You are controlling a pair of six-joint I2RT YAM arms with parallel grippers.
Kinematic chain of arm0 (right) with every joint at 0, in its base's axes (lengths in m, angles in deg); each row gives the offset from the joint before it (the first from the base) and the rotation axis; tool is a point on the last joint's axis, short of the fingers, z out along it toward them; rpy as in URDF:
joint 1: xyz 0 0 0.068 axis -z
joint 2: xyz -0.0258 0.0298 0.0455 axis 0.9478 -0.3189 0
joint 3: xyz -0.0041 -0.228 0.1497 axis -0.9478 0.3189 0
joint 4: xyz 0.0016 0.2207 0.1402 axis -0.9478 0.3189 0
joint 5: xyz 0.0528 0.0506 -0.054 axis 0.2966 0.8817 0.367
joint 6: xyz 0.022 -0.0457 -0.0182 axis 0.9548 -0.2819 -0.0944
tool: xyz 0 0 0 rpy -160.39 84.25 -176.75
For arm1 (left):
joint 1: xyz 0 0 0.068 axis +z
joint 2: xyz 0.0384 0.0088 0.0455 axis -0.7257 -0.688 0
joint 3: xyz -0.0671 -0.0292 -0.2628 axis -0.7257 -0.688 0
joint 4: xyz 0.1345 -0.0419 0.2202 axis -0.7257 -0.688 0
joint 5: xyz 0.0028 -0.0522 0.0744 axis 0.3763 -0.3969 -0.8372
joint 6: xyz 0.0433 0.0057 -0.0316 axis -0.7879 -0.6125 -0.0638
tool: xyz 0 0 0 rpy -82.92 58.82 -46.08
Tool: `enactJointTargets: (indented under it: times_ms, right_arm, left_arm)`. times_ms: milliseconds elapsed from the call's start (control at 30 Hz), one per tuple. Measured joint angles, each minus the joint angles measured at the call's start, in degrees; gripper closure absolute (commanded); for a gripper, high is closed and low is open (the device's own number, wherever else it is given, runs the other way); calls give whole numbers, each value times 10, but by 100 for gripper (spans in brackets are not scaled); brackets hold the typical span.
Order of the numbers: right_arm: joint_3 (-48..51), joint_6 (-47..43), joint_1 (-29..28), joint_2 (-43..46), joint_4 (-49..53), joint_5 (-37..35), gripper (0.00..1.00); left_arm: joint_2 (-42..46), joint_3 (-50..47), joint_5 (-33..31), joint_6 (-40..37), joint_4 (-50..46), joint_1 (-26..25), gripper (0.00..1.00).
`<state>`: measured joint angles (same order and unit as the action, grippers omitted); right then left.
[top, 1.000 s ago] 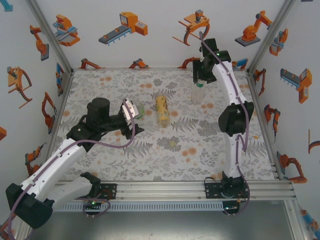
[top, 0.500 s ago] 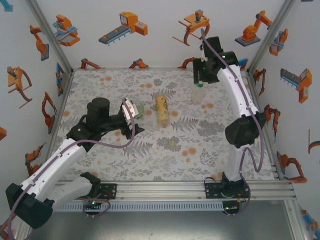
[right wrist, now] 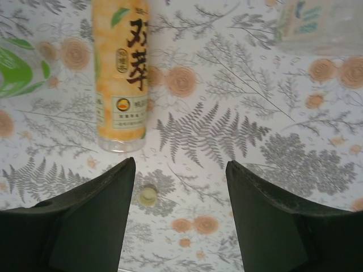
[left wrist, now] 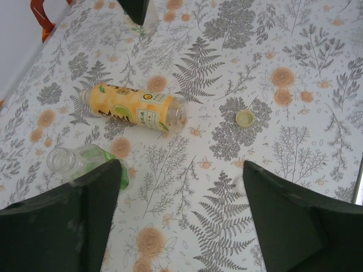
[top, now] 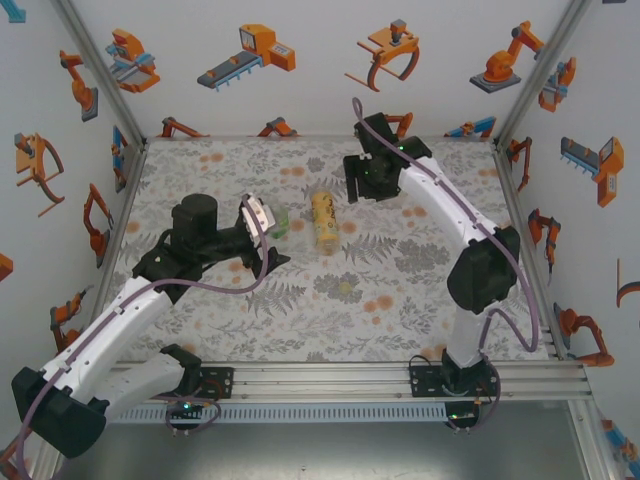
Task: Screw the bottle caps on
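Observation:
The yellow bottle (top: 323, 220) lies on its side mid-table, its open mouth (right wrist: 122, 144) uncapped. A pale cap (right wrist: 148, 195) rests on the cloth just past the bottle's base, also visible from the left wrist (left wrist: 245, 118) and from above (top: 347, 289). The green-tinted bottle (left wrist: 85, 163) lies uncapped beside my left gripper's left finger, outside the jaws. My left gripper (left wrist: 181, 164) (top: 272, 240) is open over bare cloth. My right gripper (right wrist: 180, 163) (top: 358, 188) hangs open over cloth to the right of the yellow bottle. The clear white-green labelled bottle (right wrist: 317, 22) sits at the right wrist view's top right edge.
The floral cloth (top: 420, 300) covers the table, with printed walls (top: 300, 60) at the back and both sides. A metal rail (top: 330, 375) with both arm bases runs along the near edge.
My right arm has swung left, away from the standing clear bottle toward the yellow bottle. My left gripper's jaws have spread wider; that arm has barely moved.

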<state>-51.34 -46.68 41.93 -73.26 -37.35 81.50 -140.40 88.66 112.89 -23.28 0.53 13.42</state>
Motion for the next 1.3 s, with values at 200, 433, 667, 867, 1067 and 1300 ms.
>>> enactJointTargets:
  times_ms: [200,433,667,867,1067,1300]
  right_arm:
    - [0,34,-30,-43,-48,9,34]
    - [0,58,-44,-110,-82,12,14]
    - [-1,65,-46,-151,-91,22,18]
    - [-1,73,-54,-169,-102,35,25]
    - [11,80,-60,-179,-118,50,32]
    - [38,90,-65,-179,-127,57,35]
  left_arm:
    - [5,-1,0,9,7,7,3]
    - [8,-2,0,13,10,10,3]
    - [9,-3,-2,17,14,16,3]
    - [9,-3,-2,22,19,19,3]
    - [9,-3,-3,29,23,24,3]
    - [9,-3,-9,43,29,31,2]
